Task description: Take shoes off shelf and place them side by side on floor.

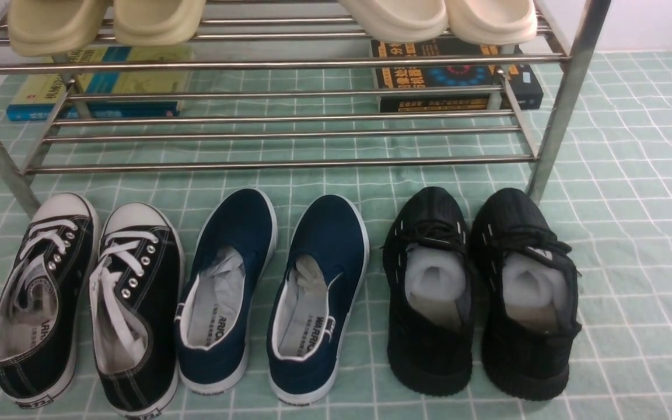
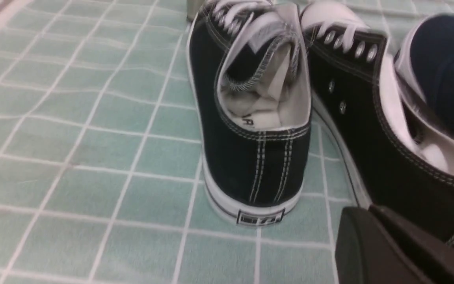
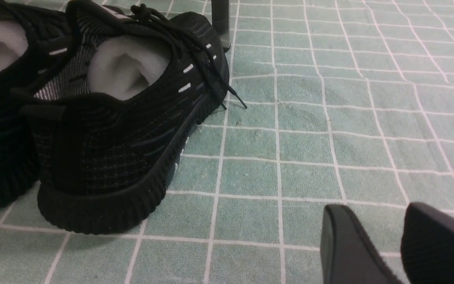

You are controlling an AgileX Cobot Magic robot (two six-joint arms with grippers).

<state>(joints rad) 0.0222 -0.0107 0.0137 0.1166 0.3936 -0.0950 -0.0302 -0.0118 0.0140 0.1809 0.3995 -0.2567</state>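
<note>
The navy slip-ons (image 1: 266, 297) carry "WARRIOR"-like print on their grey insoles, only partly legible. The left canvas shoe (image 1: 38, 303) shows similar letters inside. Book covers under the shelf (image 1: 277, 61) bear unreadable characters.

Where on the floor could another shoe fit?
Bare floor lies to the right of the all-black knit sneakers, past the shelf leg. A smaller patch lies left of the black canvas sneakers. The row is crowded; the canvas pair and navy slip-ons nearly touch.
</note>
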